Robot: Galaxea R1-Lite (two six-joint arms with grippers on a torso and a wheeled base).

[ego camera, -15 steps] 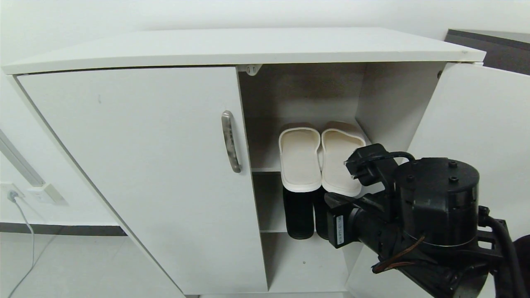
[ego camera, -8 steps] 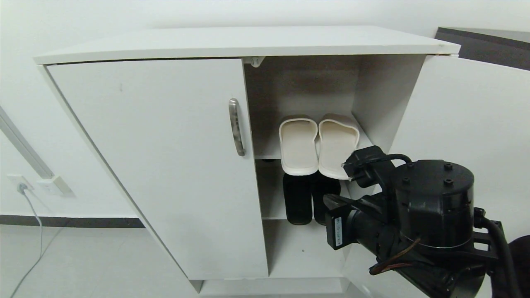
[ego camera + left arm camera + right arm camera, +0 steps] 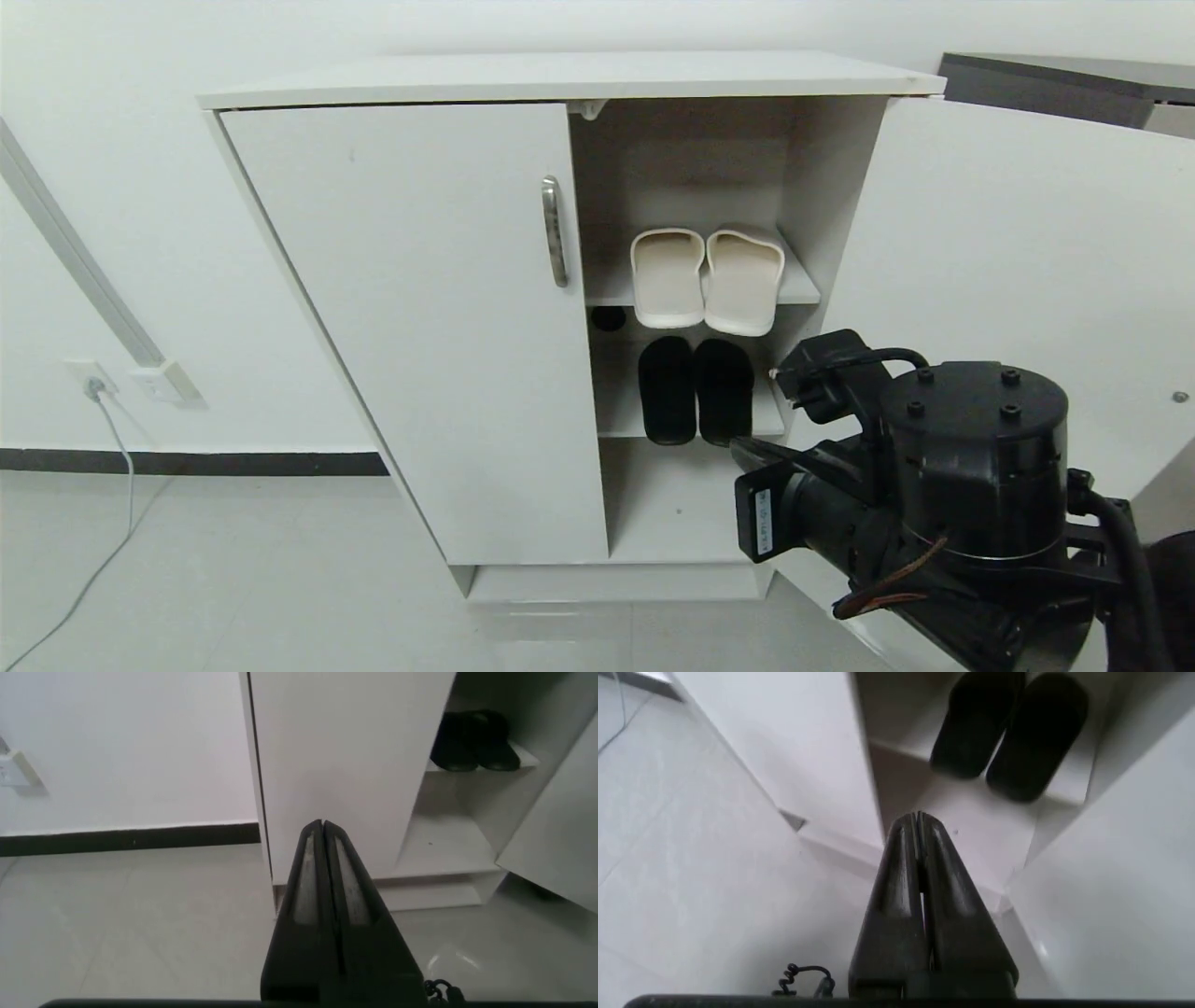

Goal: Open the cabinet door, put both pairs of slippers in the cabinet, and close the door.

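cabinet (image 3: pixel 560 75): right door (image 3: pixel 1008 280) swung wide, left door (image 3: pixel 420 327) shut; opening runs between left door's edge and right side wall. white slippers (image 3: pixel 705 278) on upper shelf, heels overhanging its edge; black slippers (image 3: pixel 695 390) on shelf below. my right end effector (image 3: pixel 919 821) closed, empty, low before opening, apart from black pair. my left end effector (image 3: pixel 322 826) closed, empty, facing shut door. two pairs, four slippers; two doors.

White cabinet (image 3: pixel 420 327), silver handle (image 3: pixel 555 231). Upper pair: cream slippers (image 3: pixel 672 275); lower pair: black slippers (image 3: pixel 667 387). Pale grey floor (image 3: pixel 233 579), dark baseboard (image 3: pixel 187 462).
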